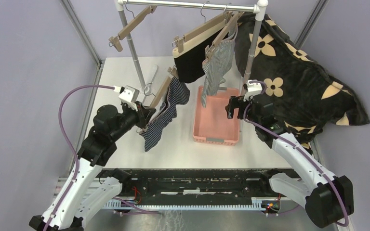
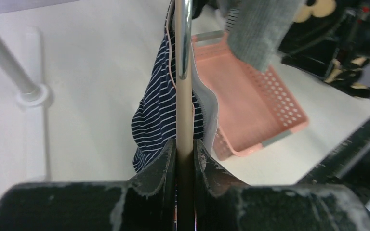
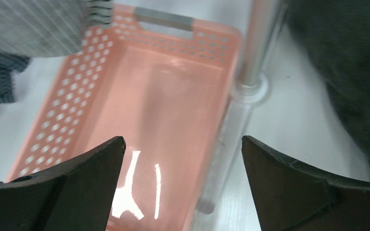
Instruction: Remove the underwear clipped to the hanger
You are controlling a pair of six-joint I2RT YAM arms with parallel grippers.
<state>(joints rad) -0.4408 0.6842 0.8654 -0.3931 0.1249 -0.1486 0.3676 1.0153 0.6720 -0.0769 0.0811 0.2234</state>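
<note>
My left gripper (image 1: 146, 117) is shut on the lower end of a tilted wooden hanger (image 1: 161, 96); the wrist view shows its bar (image 2: 184, 96) pinched between the fingers. The navy striped underwear (image 1: 166, 113) hangs clipped to that hanger, and it also shows in the left wrist view (image 2: 156, 115). The black pair with beige waistband (image 1: 192, 62) and the grey-and-white striped pair (image 1: 218, 67) hang from hangers on the rail. My right gripper (image 1: 231, 107) is open and empty above the right side of the pink basket (image 1: 200, 134), with the striped pair (image 3: 33, 24) to its upper left.
The rack's right pole (image 3: 257, 43) stands just right of the basket's rim (image 3: 164, 19). The left pole (image 1: 132, 53) stands behind my left arm. An empty hanger (image 1: 130, 26) hangs at the rail's left. A big black flower-print cushion (image 1: 298, 82) fills the right side.
</note>
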